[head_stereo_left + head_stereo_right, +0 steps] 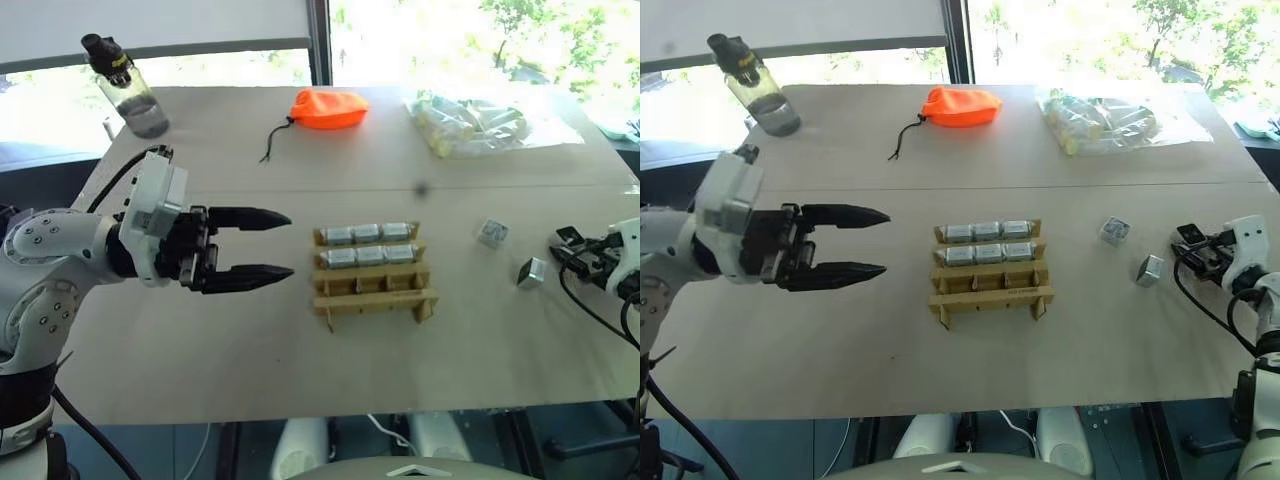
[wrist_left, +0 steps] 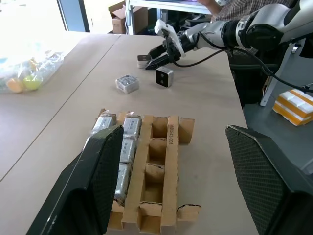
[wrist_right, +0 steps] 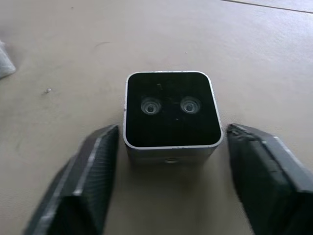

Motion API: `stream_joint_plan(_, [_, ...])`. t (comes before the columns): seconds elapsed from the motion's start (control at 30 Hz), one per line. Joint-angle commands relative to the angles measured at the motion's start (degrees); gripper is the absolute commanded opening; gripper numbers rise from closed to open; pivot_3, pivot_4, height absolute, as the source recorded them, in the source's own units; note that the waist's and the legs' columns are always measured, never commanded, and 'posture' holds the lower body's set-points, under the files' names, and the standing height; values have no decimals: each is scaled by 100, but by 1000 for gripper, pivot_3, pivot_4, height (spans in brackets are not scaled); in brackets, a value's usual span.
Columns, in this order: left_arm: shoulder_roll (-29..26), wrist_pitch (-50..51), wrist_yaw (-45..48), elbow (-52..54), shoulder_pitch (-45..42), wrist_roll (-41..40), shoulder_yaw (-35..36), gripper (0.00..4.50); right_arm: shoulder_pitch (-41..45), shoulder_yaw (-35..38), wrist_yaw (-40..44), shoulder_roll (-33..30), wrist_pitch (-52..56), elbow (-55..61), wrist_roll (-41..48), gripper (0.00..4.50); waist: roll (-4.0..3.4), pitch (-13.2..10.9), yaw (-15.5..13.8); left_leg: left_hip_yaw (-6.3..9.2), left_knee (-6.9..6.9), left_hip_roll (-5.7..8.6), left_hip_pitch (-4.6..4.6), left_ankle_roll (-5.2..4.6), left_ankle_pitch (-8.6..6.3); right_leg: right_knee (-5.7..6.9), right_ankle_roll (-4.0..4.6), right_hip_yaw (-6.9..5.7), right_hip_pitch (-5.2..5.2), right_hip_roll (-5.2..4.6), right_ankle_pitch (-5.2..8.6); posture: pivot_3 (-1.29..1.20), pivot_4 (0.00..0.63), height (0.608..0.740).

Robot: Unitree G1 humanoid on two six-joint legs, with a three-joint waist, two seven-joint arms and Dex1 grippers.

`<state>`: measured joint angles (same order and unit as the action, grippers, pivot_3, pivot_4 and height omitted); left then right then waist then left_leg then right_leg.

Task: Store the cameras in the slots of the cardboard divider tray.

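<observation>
While the nearest row of the cardboard tray [image 1: 375, 276] is empty, its two far rows each hold three cameras, so six look stored and three slots remain. Three loose cameras lie on the table [image 1: 250, 360], well apart from the tray. One camera [image 3: 171, 115] sits between the parted fingers of the right gripper [image 1: 575, 250], its dark face toward the wrist, with gaps on both sides and no contact yet. The other two cameras lie just beyond. The left gripper [image 1: 275, 245] hovers wide and empty beside the tray. Bare tabletop surrounds the tray; the right gripper works near the table's edge. Farther off lie an orange pouch [image 1: 328, 108], a plastic bag [image 1: 470, 125] and a bottle [image 1: 128, 88].
</observation>
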<state>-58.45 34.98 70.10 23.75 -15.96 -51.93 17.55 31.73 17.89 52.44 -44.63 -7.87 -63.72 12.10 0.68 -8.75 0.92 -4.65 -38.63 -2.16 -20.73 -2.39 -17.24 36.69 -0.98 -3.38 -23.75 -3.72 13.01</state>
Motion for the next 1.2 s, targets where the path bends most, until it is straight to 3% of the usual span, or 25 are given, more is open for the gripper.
stream_joint_plan(0.03, [-2, -30, 0, 86, -3, -43, 137, 3447, 65, 55, 93, -77, -181, 48, 49, 1861, 1, -1, -1, 0, 0, 0, 0, 0, 0, 0, 0, 0, 0, 0, 0, 0, 150, 726])
stream_joint_plan(0.27, [51, -63, 5, 21, 32, 25, 71, 3447, 47, 108, 226, -128, -422, 305, 119, 1867, -1, -2, -2, 0, -1, 0, -1, 0, 0, 1, 0, 0, 0, 0, 0, 0, 150, 726])
stream_joint_plan(0.37, [171, -39, -192, -83, -59, 118, -62, 3447, -14, -33, 513, 46, -288, 1642, 320, 1867, -17, -14, 8, -2, -2, 1, -1, 0, 0, 2, 0, 2, -1, -1, 0, 0, 150, 726])
stream_joint_plan(0.47, [321, -18, -392, -175, -209, 233, -221, 3447, -121, -318, 505, 216, 498, 3405, 531, 1867, -22, -21, 25, -6, -2, -4, 5, 5, 3, 10, -1, 9, -2, 1, -1, 0, 150, 726])
stream_joint_plan(0.6, [415, 128, -678, -232, -457, 519, -674, 3447, -511, -1030, 700, 215, 1347, 5894, 698, 1867, -23, -23, -35, 18, -2, -7, -2, 17, 9, 15, 1, -11, -4, 5, -1, 0, 150, 726])
stream_joint_plan(0.7, [554, 322, -836, -200, -592, 503, -899, 3447, -651, -1630, 826, 122, 1671, 7031, 513, 1867, -23, -24, -87, 38, 0, -4, -20, 18, 8, 9, 2, -34, -5, 1, 0, 0, 150, 726])
stream_joint_plan(0.83, [915, 672, -1199, -348, -845, 462, -1120, 3447, -489, -2200, 635, 206, 1369, 7603, -84, 1867, -15, -30, -164, 50, -26, 5, -50, 13, 6, 5, 1, -48, -13, -9, -1, 0, 150, 726])
stream_joint_plan(0.97, [1266, 892, -1231, -496, -1046, 576, -1626, 3447, -277, -3027, 366, 369, 27, 7581, -1382, 1867, -2, -36, -165, 60, -53, 5, -61, 8, 4, 8, 1, -57, -11, -6, 0, 0, 150, 726])
stream_joint_plan(1.2, [1856, 1294, -1521, -1067, -1631, 806, -2106, 3447, 141, -3615, -526, 818, -1503, 7266, -2839, 1867, 10, -44, -151, 59, -63, 3, -63, 9, 5, 15, 1, -57, -14, 0, -1, 0, 150, 726])
